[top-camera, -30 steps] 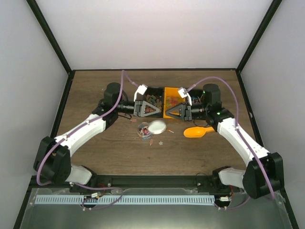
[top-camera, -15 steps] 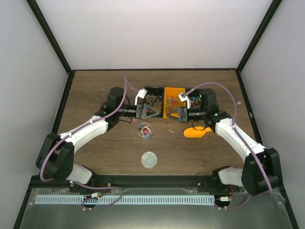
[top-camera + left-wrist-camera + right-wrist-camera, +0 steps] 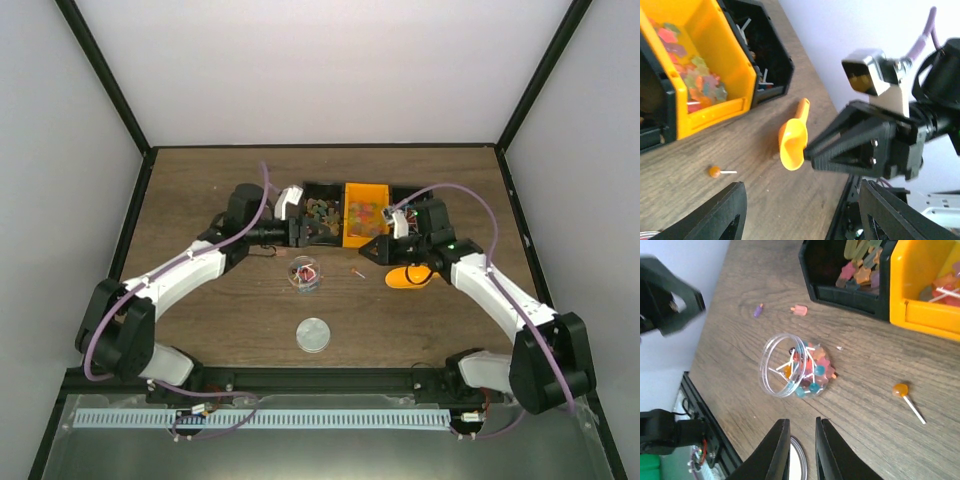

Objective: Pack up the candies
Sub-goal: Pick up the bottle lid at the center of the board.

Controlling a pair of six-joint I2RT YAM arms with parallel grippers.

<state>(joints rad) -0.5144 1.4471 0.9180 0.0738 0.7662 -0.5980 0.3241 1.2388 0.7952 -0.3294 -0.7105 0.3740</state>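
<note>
Top external: candies (image 3: 357, 273) on wooden table (image 3: 200, 190), white walls (image 3: 300, 70).

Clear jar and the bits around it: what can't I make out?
Candies in the clear jar, top view: too small to count.
White lid, right wrist view: mostly behind the right gripper, cut by the edge.
Orange scoop, top view: handle under the right arm.

The wooden tabletop (image 3: 200, 190) carries a black bin (image 3: 322, 212) and an orange bin (image 3: 365, 215) touching side by side at its far side. Nearer lie a clear round container (image 3: 304, 273) of candies (image 3: 807, 367), an orange scoop (image 3: 410, 276) and a white lid (image 3: 313, 334) near the front edge. A loose lollipop (image 3: 900, 389) lies between container and scoop, and a purple piece (image 3: 758, 310) and a pink piece (image 3: 799, 310) lie near the black bin.
</note>
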